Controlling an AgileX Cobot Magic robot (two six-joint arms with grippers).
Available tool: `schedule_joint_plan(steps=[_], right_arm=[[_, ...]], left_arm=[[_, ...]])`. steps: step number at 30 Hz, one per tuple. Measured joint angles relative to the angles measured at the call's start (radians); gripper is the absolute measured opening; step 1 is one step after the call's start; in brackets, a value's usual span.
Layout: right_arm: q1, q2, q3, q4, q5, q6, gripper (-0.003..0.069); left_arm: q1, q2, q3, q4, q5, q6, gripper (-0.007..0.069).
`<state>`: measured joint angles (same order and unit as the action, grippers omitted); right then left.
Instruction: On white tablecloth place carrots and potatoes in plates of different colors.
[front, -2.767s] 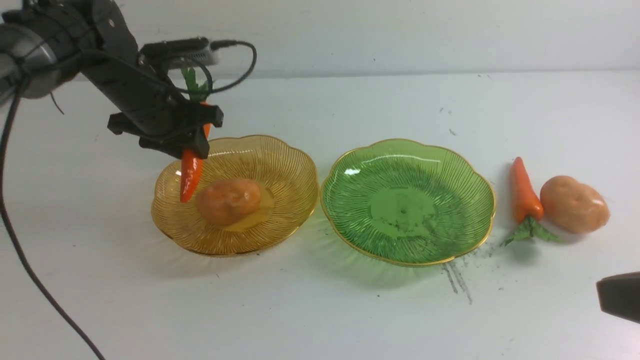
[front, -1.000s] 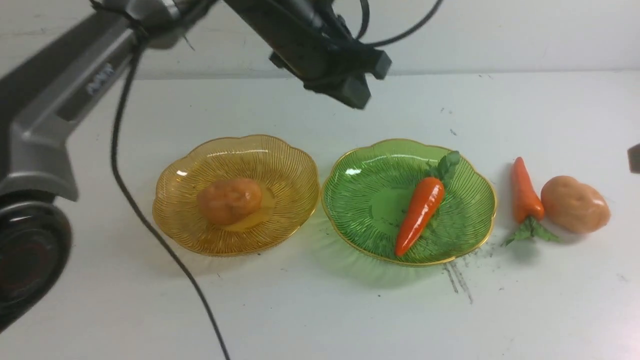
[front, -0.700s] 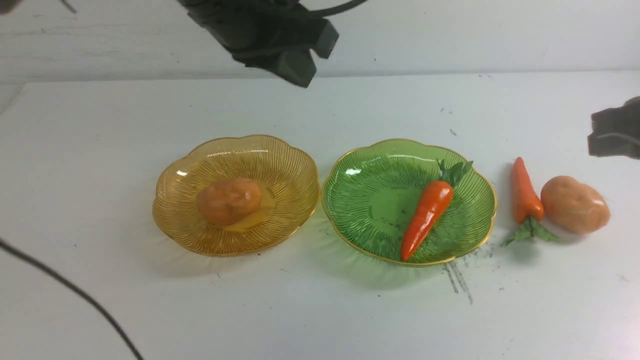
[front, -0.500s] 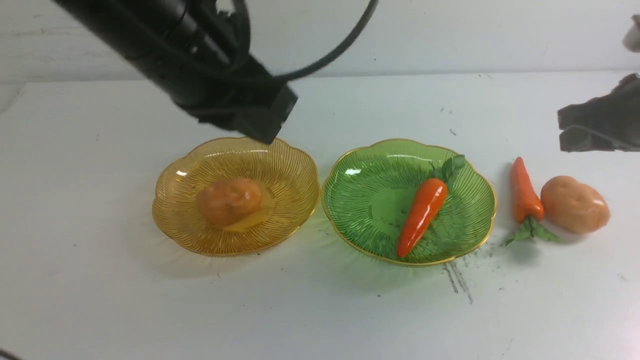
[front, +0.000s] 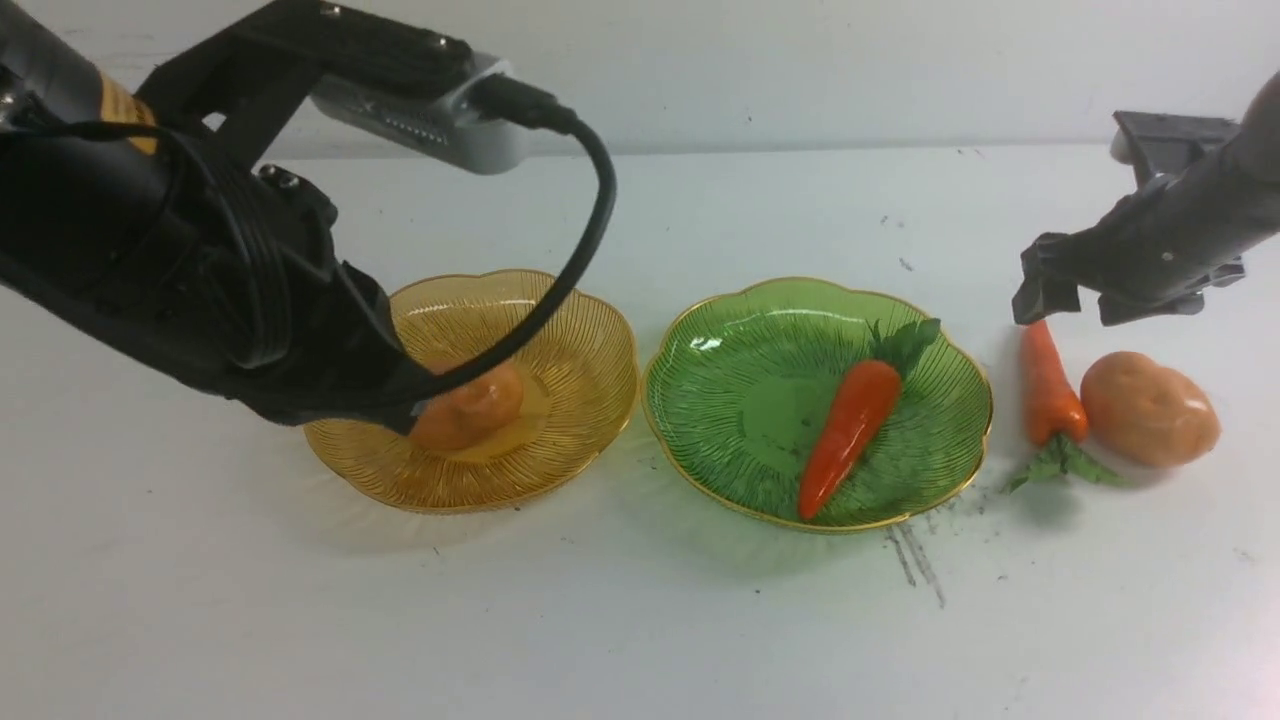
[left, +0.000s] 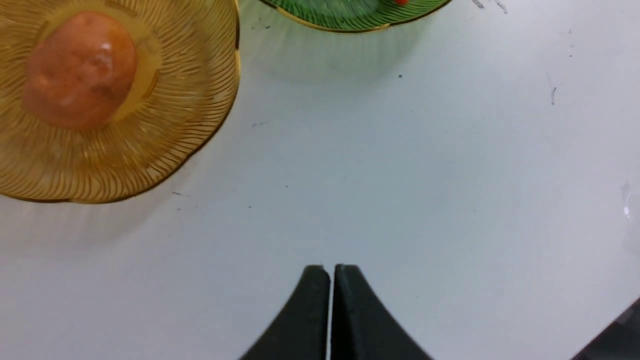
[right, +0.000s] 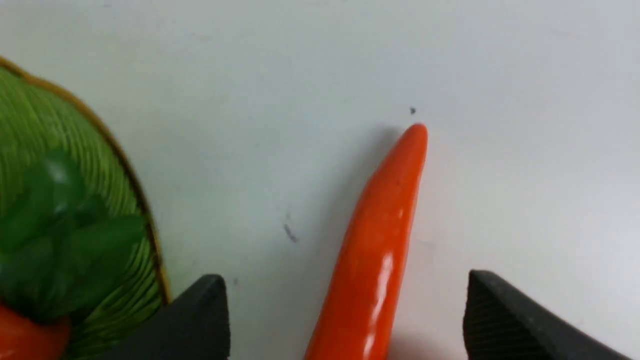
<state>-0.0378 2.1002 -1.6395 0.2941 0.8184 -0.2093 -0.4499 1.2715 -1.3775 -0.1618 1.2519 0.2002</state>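
1. The white tablecloth (front: 600, 620) is closest. It has grey scuff streaks (front: 915, 560) on it.
2. The left gripper (left: 327, 272) is shut tight with nothing in it. It hangs over bare cloth near the amber plate (front: 560, 330).
3. The left potato (front: 480, 400) lies in the middle of the amber plate.
4. The green plate (front: 740, 400) sits just beside it, and the left carrot (front: 848, 430) lies inside.
5. The right carrot (front: 1048, 385) and right potato (front: 1148, 408) lie side by side on the cloth, right of the green plate.
6. The right gripper (right: 342, 285) is wide open and holds nothing. Its fingers hang on either side of the right carrot's pointy far end.
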Motion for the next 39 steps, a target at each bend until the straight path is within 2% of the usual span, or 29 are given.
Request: schedule_joint_plan(steps=[10, 14, 16, 17, 21, 25, 30, 35, 37, 39], right_arm=[[0.009, 0.173, -0.162, -0.049, 0.035, 0.016, 0.0582], [0.013, 0.197, -0.176, -0.139, 0.066, 0.064, 0.0556], [0.018, 0.197, -0.177, -0.158, 0.074, 0.067, 0.0515], [0.021, 0.199, -0.180, -0.164, 0.081, 0.070, 0.0470], [0.045, 0.202, -0.239, -0.165, 0.104, 0.072, 0.0192], [0.062, 0.202, -0.348, -0.124, 0.165, 0.071, 0.0213], [0.067, 0.188, -0.564, -0.036, 0.366, 0.071, 0.0213], [0.069, 0.121, -0.682, 0.139, 0.417, 0.076, 0.0213], [0.091, 0.088, -0.694, 0.239, 0.425, 0.075, 0.0213], [0.127, 0.086, -0.693, 0.270, 0.425, 0.076, 0.0213]], left_arm=[[0.000, -0.004, 0.000, 0.084, 0.000, -0.031, -0.0003], [0.000, -0.004, 0.000, 0.114, 0.000, -0.045, -0.0003], [0.000, -0.004, 0.000, 0.117, -0.001, -0.046, -0.0003], [0.000, -0.004, 0.000, 0.117, -0.003, -0.046, -0.0003], [0.000, -0.004, 0.000, 0.117, -0.011, -0.046, -0.0003], [0.000, -0.004, 0.000, 0.117, -0.020, -0.046, -0.0003], [0.000, -0.004, 0.000, 0.118, -0.024, -0.046, -0.0003], [0.000, -0.004, 0.000, 0.118, -0.028, -0.046, -0.0003], [0.000, -0.004, 0.000, 0.120, -0.030, -0.046, -0.0003], [0.000, -0.004, 0.000, 0.120, -0.029, -0.046, -0.0003]])
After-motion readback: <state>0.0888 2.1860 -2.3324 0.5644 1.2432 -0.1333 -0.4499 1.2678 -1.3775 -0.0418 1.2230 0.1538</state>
